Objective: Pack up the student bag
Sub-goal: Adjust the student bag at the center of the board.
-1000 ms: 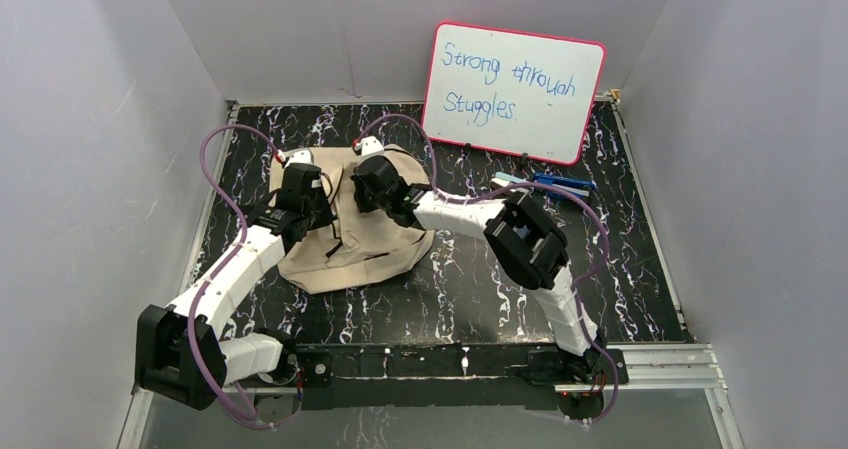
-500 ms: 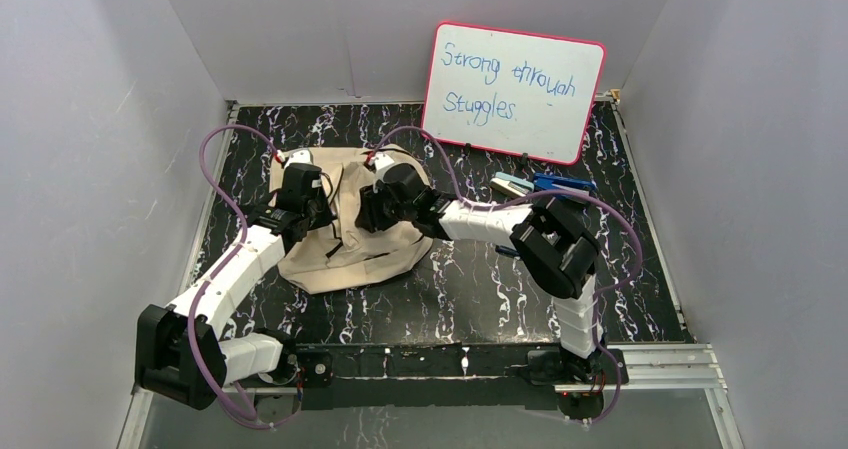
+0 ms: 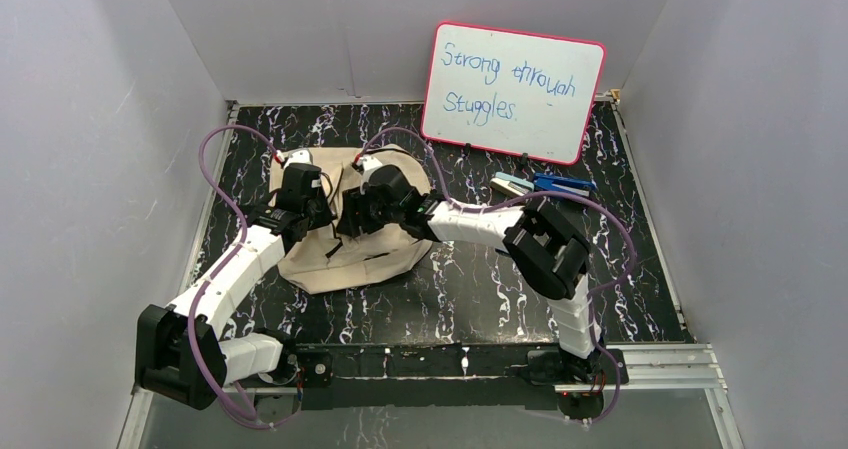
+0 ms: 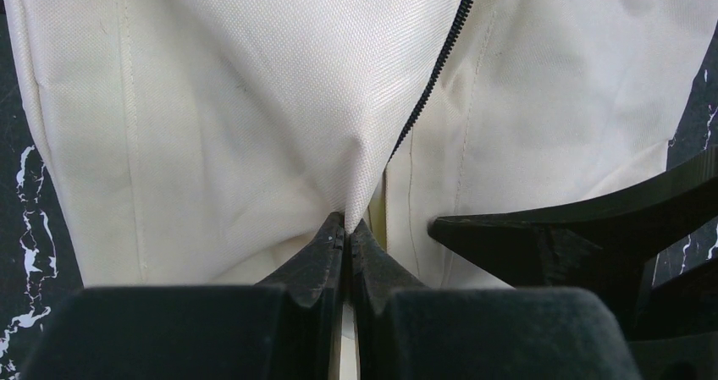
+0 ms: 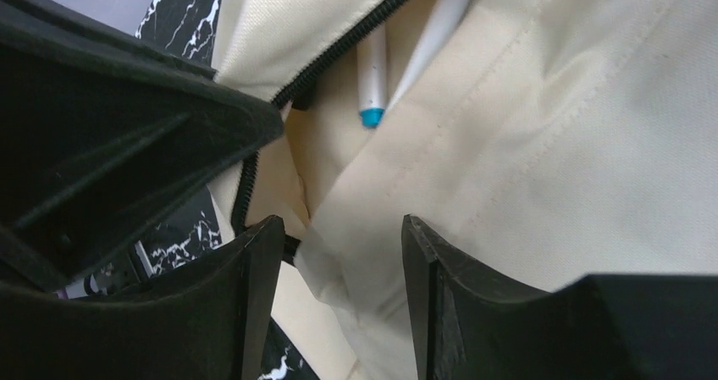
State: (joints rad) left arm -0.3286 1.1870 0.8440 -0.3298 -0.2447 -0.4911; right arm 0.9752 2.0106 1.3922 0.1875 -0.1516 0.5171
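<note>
The student bag [image 3: 345, 264] lies on the left half of the table [image 3: 480, 289], toward the far edge. The left gripper [image 4: 347, 225] pinches a fold of its fabric beside the zipper [image 4: 432, 75]. The right gripper [image 5: 339, 236], jaws apart, sits at the opening, where a blue-tipped white pen [image 5: 371, 75] shows.

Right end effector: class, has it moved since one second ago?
Yes: the right end effector shifted left and nearer, farther from the whiteboard, over the student bag.

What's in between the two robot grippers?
Just cream fabric of the student bag. The left wrist view shows it between the left gripper, pinching it, and the right gripper.
</note>
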